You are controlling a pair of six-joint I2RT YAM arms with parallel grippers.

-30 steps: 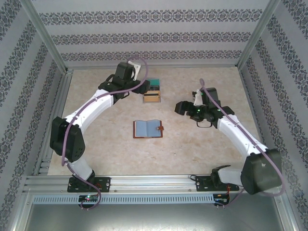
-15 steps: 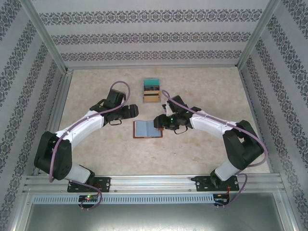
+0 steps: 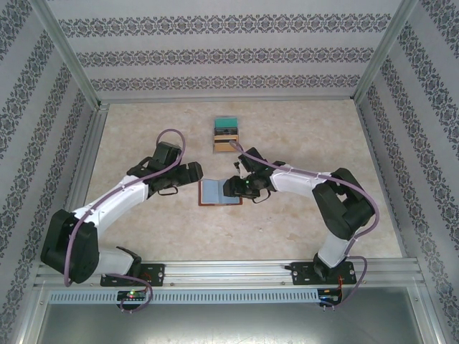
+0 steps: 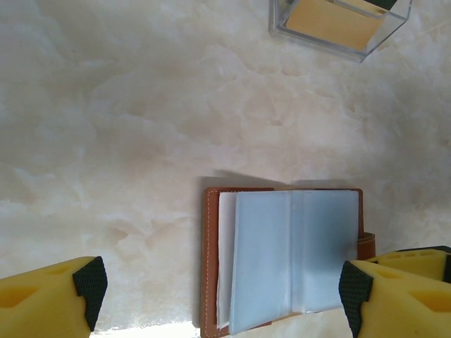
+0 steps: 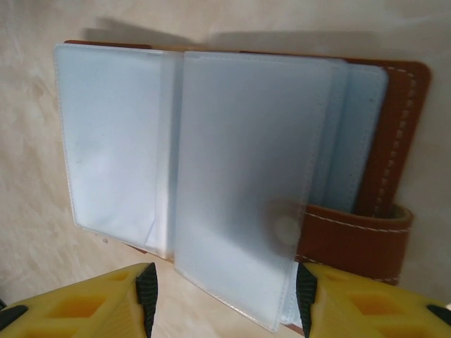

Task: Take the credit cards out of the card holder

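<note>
The card holder (image 5: 394, 141) lies open, pale sleeve pages (image 5: 239, 176) fanned before parted jaws.

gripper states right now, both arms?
Left gripper: open, holding nothing.
Right gripper: open over the card holder, holding nothing.

Brown leather card holder (image 3: 213, 192) open flat mid-table, blue-grey sleeve pages (image 5: 239, 176) up, snap tab (image 5: 352, 239) at one edge.

card holder (image 3: 211, 192): right part hidden under right gripper (image 3: 231, 188) | clear box (image 4: 338, 24): cut off by top edge | sleeve pages (image 5: 239, 176): contents indiscernible through frosting
</note>
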